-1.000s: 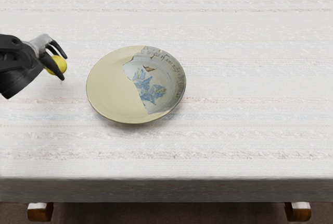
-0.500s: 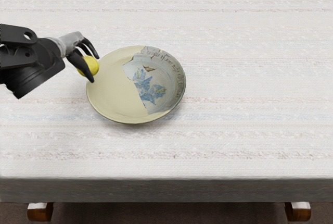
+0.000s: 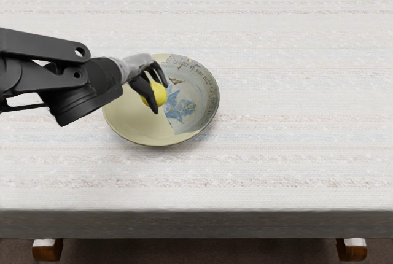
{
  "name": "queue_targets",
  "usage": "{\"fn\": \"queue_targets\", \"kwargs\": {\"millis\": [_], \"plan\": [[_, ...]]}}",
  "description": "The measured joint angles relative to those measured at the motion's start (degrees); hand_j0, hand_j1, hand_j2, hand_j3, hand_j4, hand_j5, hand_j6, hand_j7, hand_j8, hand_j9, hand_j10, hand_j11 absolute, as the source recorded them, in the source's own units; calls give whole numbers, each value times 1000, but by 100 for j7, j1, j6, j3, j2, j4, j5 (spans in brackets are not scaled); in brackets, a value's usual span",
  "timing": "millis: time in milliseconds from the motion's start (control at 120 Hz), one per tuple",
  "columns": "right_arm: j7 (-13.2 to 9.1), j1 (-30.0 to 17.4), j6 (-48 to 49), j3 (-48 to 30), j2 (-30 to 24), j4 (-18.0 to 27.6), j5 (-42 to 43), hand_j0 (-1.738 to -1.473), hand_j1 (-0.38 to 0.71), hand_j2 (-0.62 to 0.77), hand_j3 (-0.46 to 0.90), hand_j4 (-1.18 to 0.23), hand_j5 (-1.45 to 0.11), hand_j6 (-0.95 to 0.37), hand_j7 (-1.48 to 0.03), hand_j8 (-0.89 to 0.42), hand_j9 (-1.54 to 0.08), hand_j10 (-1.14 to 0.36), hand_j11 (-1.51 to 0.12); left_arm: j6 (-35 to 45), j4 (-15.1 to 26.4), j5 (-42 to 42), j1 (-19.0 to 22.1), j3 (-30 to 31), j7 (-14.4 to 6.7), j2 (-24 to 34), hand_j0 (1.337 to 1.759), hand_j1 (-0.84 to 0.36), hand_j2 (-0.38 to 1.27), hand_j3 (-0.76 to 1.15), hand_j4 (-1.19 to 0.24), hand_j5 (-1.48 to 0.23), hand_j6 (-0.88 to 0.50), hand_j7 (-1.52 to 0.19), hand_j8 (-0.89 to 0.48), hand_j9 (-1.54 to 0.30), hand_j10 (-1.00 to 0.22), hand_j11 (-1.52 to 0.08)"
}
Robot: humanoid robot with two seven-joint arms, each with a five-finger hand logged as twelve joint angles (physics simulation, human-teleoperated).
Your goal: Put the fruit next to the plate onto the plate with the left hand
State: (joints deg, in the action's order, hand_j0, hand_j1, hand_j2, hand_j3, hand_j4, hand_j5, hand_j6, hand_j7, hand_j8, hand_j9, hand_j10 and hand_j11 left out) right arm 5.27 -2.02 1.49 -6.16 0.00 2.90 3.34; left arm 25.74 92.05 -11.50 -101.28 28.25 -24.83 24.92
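A small yellow fruit (image 3: 158,94) is held in my left hand (image 3: 150,88), whose dark fingers curl around it. Hand and fruit hover over the middle of the plate (image 3: 132,120), a round cream dish with a blue flower pattern on its right half. The left arm reaches in from the left edge and covers the plate's left rim. I cannot tell whether the fruit touches the plate. The right arm is out of view.
The plate rests on a long table (image 3: 295,123) covered with a pale striped cloth. The table's front edge runs along the bottom, with two wooden feet (image 3: 47,248) below it.
My left hand has carried the yellow fruit rightward, from beside the plate's left rim to over the plate's middle. The plate has stayed put.
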Motion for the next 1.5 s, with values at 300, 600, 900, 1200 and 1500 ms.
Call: {"fn": "queue_targets", "kwargs": {"millis": [300, 600, 900, 1200, 1500], "plan": [[0, 0, 0, 1, 0, 0, 0, -1658, -303, -8, 0, -39, -50, -39, -50, -39, -50, -39, -50, 3, -362, -43, 331, -46, 10, -215, 1653, -362, 680, 0, -708, -988, -464, -982, -443, -974, -711, -972], [0, 0, 0, 0, 0, 0, 0, -1658, -303, -8, 0, -39, -50, -39, -50, -39, -50, -39, -50, 17, -484, -32, 399, -55, 15, -286, 1656, -341, 656, 0, -661, -882, -503, -887, -483, -882, -720, -882], [0, 0, 0, 0, 0, 0, 0, -1658, -303, -8, 0, -39, -50, -39, -50, -39, -50, -39, -50, 38, -576, -34, 496, -129, 13, -348, 1658, -221, 246, 0, -500, -658, -455, -659, -448, -656, -514, -656], [0, 0, 0, 1, 0, 0, 0, -1658, -303, -7, 0, -39, -50, -39, -50, -39, -50, -39, -50, 103, -589, -36, 531, -305, 46, -174, 1658, -43, 101, 0, -333, -434, -323, -434, -321, -434, -336, -434], [0, 0, 0, 0, 0, 0, 0, -1658, -303, -7, 0, -39, -50, -39, -50, -39, -50, -39, -50, -778, -475, -57, 1134, -1204, 540, 1244, 1658, 11, 65, 0, -284, -369, -282, -369, -281, -369, -285, -369]]}}
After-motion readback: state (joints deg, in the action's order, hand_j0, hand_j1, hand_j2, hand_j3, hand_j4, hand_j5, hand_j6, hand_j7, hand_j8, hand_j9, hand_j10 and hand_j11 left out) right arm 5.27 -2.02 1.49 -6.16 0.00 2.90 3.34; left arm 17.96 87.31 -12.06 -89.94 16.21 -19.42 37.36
